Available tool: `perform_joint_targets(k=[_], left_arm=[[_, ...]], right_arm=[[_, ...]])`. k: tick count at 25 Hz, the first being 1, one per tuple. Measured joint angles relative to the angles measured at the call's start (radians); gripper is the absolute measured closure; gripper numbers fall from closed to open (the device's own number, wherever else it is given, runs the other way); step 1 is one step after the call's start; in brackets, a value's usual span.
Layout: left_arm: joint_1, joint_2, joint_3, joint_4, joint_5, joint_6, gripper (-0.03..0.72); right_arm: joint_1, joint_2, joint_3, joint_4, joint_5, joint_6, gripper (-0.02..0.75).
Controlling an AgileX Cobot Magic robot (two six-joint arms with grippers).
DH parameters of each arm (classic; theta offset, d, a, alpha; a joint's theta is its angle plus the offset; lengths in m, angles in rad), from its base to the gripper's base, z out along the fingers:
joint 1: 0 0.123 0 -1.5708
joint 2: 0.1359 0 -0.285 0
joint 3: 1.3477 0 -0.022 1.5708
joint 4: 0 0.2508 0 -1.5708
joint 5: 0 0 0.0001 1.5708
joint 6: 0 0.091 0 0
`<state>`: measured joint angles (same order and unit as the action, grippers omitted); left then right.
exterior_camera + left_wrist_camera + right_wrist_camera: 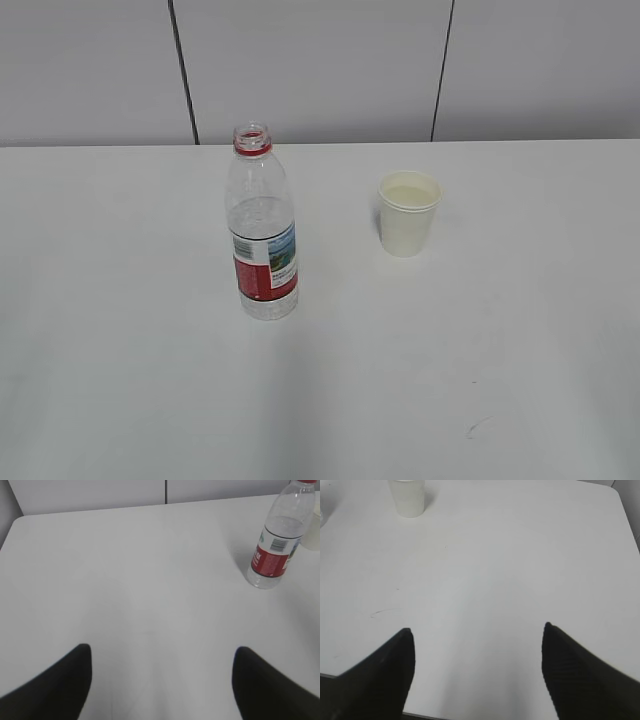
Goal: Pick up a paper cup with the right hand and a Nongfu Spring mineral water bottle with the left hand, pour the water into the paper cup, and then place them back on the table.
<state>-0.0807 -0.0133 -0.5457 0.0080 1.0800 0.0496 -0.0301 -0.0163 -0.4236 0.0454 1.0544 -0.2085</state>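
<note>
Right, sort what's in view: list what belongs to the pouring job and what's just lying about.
Belongs to the job:
- Nongfu Spring bottle, upright, uncapped
- paper cup, upright, to the bottle's right, apart from it
- table
- left end effector, open, empty
- right end effector, open, empty

Just lying about:
- Nothing loose; only small scuff marks on the tabletop and the panelled wall behind.

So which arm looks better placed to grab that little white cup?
The right one, probably. The paper cup stands to the bottle's right, and the open right claw already faces it across bare table.
</note>
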Motion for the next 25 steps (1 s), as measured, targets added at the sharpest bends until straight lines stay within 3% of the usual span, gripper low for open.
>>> perform_joint_targets(k=[25], left_arm=[[0.0, 0.0, 0.0, 0.0, 0.0, 0.0, 0.169]], right_arm=[[0.0, 0.0, 0.0, 0.0, 0.0, 0.0, 0.156]])
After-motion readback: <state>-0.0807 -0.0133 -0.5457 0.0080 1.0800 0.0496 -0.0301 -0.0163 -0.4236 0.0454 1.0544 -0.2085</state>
